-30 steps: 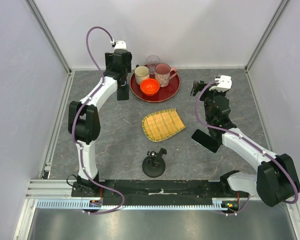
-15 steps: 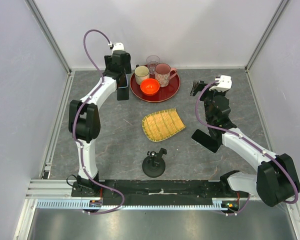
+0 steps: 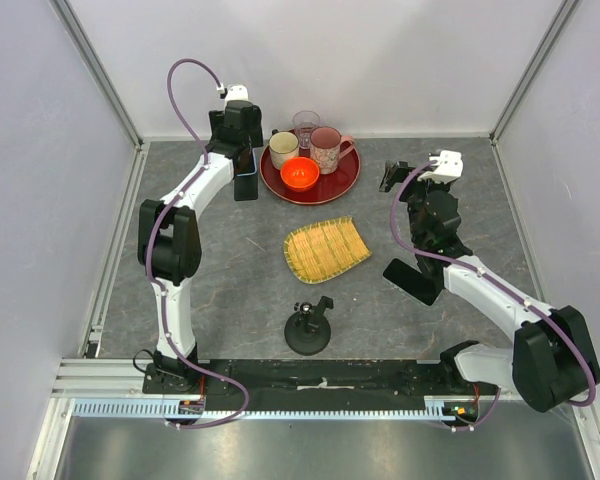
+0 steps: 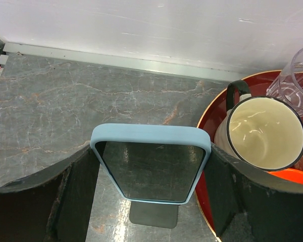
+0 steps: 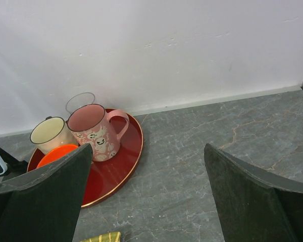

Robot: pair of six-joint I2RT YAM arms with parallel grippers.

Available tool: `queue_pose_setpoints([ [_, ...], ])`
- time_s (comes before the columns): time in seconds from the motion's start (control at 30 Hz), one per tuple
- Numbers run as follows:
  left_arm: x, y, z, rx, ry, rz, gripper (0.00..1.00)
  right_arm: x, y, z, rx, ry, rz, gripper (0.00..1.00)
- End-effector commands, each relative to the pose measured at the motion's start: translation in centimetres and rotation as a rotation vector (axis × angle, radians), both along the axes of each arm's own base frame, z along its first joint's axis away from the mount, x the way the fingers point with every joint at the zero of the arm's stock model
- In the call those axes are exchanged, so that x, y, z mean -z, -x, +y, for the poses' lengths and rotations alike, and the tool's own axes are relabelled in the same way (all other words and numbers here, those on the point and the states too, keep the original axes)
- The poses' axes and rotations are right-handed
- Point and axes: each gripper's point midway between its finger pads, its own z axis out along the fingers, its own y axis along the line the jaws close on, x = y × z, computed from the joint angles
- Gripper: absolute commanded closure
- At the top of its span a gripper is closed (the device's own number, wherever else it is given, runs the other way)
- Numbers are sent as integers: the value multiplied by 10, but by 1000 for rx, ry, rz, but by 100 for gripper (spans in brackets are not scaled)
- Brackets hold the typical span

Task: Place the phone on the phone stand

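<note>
done: left claw gripping phone above worktop | right claw wide open, empty | to do: seat it on phone stand right here, let go

Grey stone-look table carries red tray, woven mat, phone stand, perhaps a dark slab.

We stretch our left arm toward the tabletop's far edge, left of centre. Our left gripper points forward and slightly down, fingers clamped on the phone's sides. Our right arm bends over the right side, with our right gripper raised and its jaws spread wide.
</note>
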Motion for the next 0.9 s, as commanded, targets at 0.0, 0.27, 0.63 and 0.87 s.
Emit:
queue_pose_setpoints([
  [0.0, -29, -16, 2, -12, 7, -102, 98, -12, -3, 1, -9, -35, -51, 2],
  [0.27, -27, -16, 9, -38, 17, -95, 98, -12, -4, 3, -17, -36, -48, 2],
  [0.63, -24, -17, 11, -31, 16, -88, 98, -10, -5, 4, -22, -36, -44, 2],
  [0.87, -15, -14, 8, 12, 14, -73, 98, -11, -5, 3, -24, -39, -46, 2],
])
